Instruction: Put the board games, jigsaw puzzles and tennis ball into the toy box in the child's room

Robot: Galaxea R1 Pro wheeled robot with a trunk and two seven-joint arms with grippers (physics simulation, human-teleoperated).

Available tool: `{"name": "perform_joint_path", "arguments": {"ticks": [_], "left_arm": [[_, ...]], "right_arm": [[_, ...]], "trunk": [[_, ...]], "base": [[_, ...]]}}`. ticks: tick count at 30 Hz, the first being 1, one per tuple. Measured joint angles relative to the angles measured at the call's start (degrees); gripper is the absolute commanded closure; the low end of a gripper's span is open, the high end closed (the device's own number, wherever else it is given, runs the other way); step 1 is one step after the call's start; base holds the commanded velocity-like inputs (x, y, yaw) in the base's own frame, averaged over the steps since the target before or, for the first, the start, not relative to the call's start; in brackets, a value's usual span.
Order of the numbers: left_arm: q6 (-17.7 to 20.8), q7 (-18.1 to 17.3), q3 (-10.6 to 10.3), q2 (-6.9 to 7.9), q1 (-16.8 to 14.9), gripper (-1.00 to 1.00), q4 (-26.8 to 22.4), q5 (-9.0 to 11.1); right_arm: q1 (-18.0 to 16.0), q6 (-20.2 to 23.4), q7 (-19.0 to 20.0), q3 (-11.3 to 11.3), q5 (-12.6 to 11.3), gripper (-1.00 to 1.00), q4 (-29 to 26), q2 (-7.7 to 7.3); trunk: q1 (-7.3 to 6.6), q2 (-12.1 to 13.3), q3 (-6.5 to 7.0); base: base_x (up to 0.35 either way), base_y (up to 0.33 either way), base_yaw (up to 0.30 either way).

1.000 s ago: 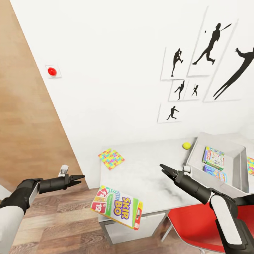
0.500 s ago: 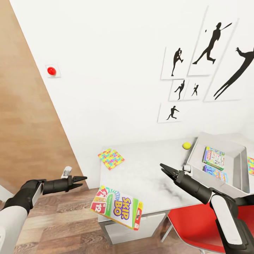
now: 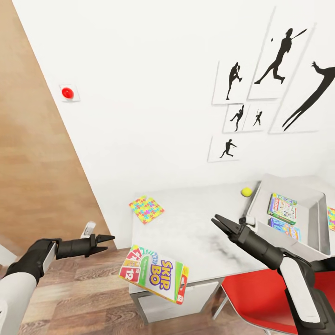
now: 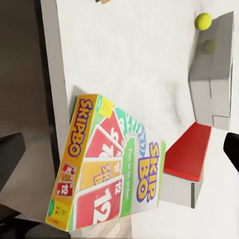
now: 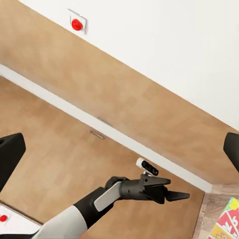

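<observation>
At the front left corner of the table [image 3: 195, 232], the SKIP-BO box [image 3: 154, 273] is hanging partly over the edge, tilted. One jigsaw puzzle [image 3: 146, 209] is lying near the left edge, and the tennis ball [image 3: 246, 191] is sitting just beside the toy box [image 3: 260, 204], which is holding two game boxes. The left gripper [image 3: 106, 241] is hovering off the table with fingers wide open, grasping nothing. The right gripper [image 3: 222, 223] is staying released above the tabletop.

Illumination is bright, even and diffuse with no glare, shadows are faint under the ball [image 4: 203, 21] and on the table [image 3: 186, 223], rendering stays sharp, and straight lines lean toward the frame edges.
</observation>
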Motion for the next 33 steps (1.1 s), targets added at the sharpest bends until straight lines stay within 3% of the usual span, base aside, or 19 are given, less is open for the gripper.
{"name": "perform_joint_path", "arguments": {"ticks": [9, 33], "left_arm": [[0.14, 0.16, 0.0, 0.0, 0.0, -1.0, 2.17, 0.07], [0.17, 0.17, -0.04, 0.01, -0.01, -1.0, 6.24, 0.06]], "right_arm": [[0.02, 0.01, 0.68, -0.19, 0.05, -1.0, 0.0, 0.0], [0.01, -0.08, 0.81, -0.25, 0.08, -1.0, 0.08, 0.0]], "trunk": [[0.0, 0.0, 0.0], [5.28, -9.64, -4.32]], "base": [[0.0, 0.0, 0.0], [0.0, 0.0, 0.0]]}}
